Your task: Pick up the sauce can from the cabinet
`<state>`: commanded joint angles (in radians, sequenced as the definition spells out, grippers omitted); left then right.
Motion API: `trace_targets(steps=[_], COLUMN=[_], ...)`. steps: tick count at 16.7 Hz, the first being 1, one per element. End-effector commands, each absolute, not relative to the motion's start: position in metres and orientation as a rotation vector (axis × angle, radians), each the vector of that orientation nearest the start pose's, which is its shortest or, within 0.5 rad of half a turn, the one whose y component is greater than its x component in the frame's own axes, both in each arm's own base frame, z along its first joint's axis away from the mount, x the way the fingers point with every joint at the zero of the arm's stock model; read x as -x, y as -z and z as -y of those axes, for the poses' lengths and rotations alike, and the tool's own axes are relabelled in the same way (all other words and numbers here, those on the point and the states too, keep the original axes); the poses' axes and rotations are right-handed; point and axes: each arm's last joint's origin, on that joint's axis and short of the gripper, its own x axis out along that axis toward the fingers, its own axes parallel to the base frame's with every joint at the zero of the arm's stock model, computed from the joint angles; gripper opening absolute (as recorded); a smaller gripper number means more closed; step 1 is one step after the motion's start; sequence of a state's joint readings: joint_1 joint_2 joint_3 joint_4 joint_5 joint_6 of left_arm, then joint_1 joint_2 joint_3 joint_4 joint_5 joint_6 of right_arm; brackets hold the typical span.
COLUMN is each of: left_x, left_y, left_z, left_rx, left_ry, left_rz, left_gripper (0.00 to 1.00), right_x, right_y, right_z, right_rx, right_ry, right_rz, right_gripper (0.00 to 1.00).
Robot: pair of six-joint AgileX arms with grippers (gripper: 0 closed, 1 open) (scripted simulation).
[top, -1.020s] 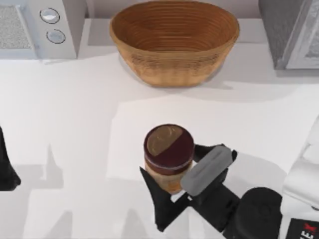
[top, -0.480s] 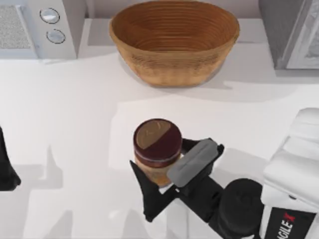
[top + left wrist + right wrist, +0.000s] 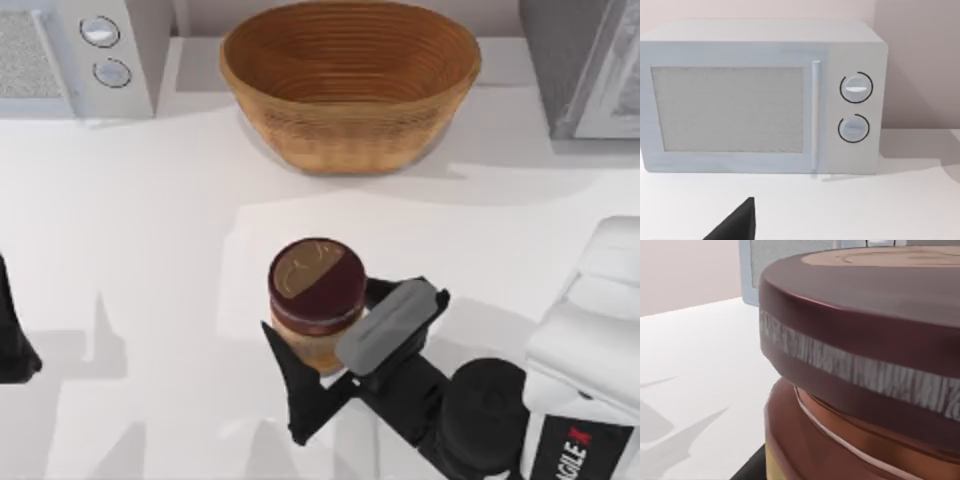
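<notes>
The sauce can [image 3: 316, 283], a short cylinder with a dark maroon top, a tan swirl and a tan-orange side, is held upright over the middle front of the white table [image 3: 150, 230]. My right gripper [image 3: 320, 318] is shut on it, with one black finger [image 3: 298, 395] on its near side and the other behind a grey pad [image 3: 390, 326]. The right wrist view has the can [image 3: 875, 365] very close, maroon lid above orange body. My left gripper [image 3: 12, 345] is parked at the left edge, far from the can.
A big woven brown basket [image 3: 350, 85] stands at the back centre. A white microwave [image 3: 75, 55] [image 3: 760, 95] sits at the back left. The grey cabinet [image 3: 585, 65] stands at the back right corner.
My right gripper has carried the can a little to the left and toward the back of the table. The left arm has stayed still.
</notes>
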<state>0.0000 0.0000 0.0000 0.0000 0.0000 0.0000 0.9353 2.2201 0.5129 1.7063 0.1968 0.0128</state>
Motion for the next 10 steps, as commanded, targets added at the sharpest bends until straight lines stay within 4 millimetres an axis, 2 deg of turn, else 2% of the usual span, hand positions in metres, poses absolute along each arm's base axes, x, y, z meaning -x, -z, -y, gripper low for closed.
trace_targets(steps=[4, 10], left_x=[-0.1057, -0.1057], left_y=[-0.16, -0.16], left_z=[0.0012, 0.0012], left_rx=[0.0, 0.0], left_ry=[0.0, 0.0], left_rz=[0.0, 0.0], left_gripper=[1.0, 1.0], right_x=[-0.1864, -0.1864], right_y=[-0.0584, -0.0584], right_z=[-0.2463, -0.2463], right_rx=[-0.001, -0.001], right_ry=[-0.764, -0.764], right_rz=[0.001, 0.001], right_gripper=[0.98, 1.0])
